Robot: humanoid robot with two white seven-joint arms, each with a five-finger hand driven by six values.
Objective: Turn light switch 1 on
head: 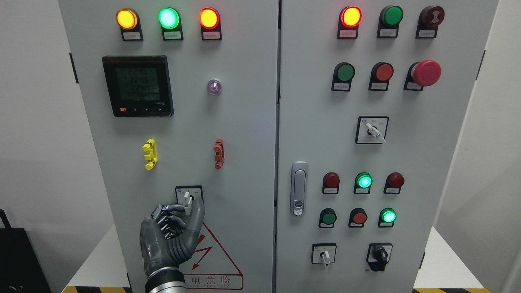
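Ribbed grey left hand [171, 236], fingers [169, 209] around white switch lever [187, 202]

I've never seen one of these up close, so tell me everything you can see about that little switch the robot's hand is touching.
The rotary switch is a small white lever on a square plate with a dark border, low on the grey cabinet's left door, above a red warning triangle. Its handle stands nearly upright. The left hand, dark grey and jointed, pinches the lever between thumb and curled fingers. Tiny labels on the plate are too small to read.
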